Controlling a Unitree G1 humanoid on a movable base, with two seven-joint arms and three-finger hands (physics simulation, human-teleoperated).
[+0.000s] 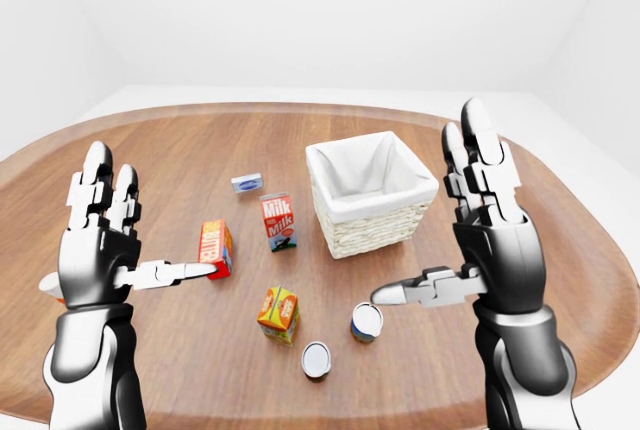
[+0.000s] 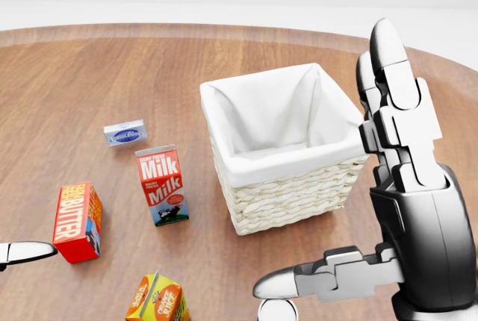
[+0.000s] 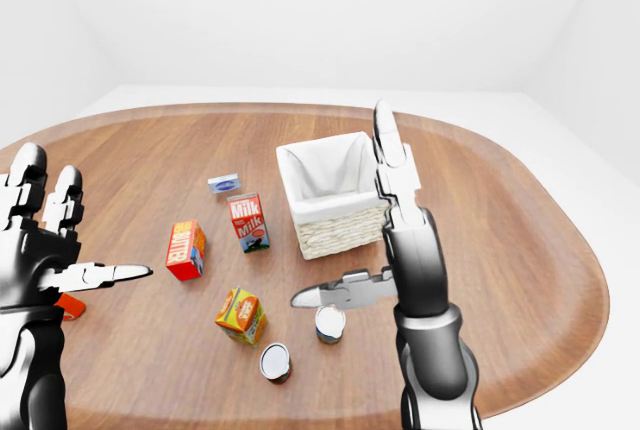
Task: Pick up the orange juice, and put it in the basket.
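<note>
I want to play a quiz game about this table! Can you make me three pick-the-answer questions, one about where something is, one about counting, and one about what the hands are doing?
1. In the left-eye view, where is the milk from the basket?
A. left of it
B. inside it
C. right of it

2. How many cans stand near the bottom of the table?
A. none
B. two
C. five

3. What is the right hand doing?
A. squeezing the juice
B. open, holding nothing
C. resting in the basket

Answers:
1. A: the milk stands on the wood left of the basket, apart from it.
2. B: one can and another can show there.
3. B: its fingers are spread above the table, and the juice stands alone.
</note>
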